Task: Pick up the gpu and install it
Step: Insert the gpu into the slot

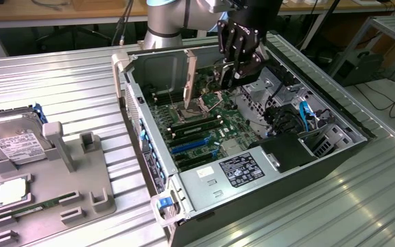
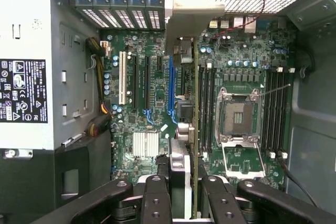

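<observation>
— Which step are you on?
— The pick is done, I judge; this is the install. My end effector (image 2: 185, 187) is clenched on the gpu (image 1: 192, 77), and the card hangs upright inside the open computer case (image 1: 130, 98), above the motherboard (image 2: 147, 119)
— Is it seated?
— Not by my reading. In the wrist view I look straight down its thin edge, which runs between the long blue slot (image 2: 170, 87) and the memory slots (image 2: 206, 108), with the CPU socket (image 2: 239, 116) just beyond those. Its bracket (image 2: 191, 11) points at the rear wall of the case, where the row of slot covers (image 2: 121, 17) sits. Whether the bottom edge touches the board, I cannot tell
— So what does the next move call for?
— Alignment above all, I think. The card's edge looks to lie beside the blue slot, not over it, so it must be square over a slot along its whole length, with the bracket matched to a rear opening. After that, a straight, upright push; any tilt could jam the connector or scrape nearby parts
— And the hold?
— Firm enough that the card cannot swing in my grasp
</observation>
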Available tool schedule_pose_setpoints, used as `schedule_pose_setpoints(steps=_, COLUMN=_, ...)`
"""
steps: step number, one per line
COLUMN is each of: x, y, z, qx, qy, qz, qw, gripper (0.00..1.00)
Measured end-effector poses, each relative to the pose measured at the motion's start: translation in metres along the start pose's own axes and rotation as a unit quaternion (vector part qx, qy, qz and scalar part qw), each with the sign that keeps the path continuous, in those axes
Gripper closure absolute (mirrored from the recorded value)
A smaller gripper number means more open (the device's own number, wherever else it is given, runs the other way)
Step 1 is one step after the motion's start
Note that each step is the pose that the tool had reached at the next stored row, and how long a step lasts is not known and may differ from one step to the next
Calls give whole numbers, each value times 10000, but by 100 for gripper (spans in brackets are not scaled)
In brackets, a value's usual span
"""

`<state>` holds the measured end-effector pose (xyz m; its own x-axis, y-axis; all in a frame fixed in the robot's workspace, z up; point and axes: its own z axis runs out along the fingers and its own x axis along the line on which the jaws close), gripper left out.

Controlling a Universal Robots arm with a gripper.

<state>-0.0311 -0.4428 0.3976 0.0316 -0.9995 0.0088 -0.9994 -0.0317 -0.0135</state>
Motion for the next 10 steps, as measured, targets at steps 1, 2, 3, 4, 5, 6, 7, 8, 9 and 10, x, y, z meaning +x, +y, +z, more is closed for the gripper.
schedule_pose_setpoints(steps=1, x=0, y=1, z=5, qx=0, qy=0, qz=-2, qw=10000, gripper=72)
schedule_pose_setpoints(steps=2, x=0, y=1, z=8, qx=1, qy=0, qz=-4, qw=10000, gripper=72)
schedule_pose_setpoints(steps=3, x=0, y=2, z=12, qx=1, qy=0, qz=-6, qw=10000, gripper=72)
schedule_pose_setpoints(steps=4, x=0, y=2, z=15, qx=1, qy=0, qz=-7, qw=10000, gripper=72)
schedule_pose_setpoints(steps=5, x=0, y=3, z=19, qx=1, qy=0, qz=-9, qw=10000, gripper=72)
schedule_pose_setpoints(steps=6, x=0, y=4, z=23, qx=1, qy=0, qz=-11, qw=10000, gripper=72)
schedule_pose_setpoints(steps=7, x=0, y=4, z=27, qx=2, qy=0, qz=-14, qw=10000, gripper=72)
schedule_pose_setpoints(steps=8, x=-1, y=5, z=31, qx=2, qy=0, qz=-16, qw=10000, gripper=72)
schedule_pose_setpoints(steps=9, x=0, y=6, z=36, qx=2, qy=0, qz=-19, qw=10000, gripper=72)
schedule_pose_setpoints(steps=10, x=0, y=7, z=39, qx=2, qy=0, qz=-21, qw=10000, gripper=72)
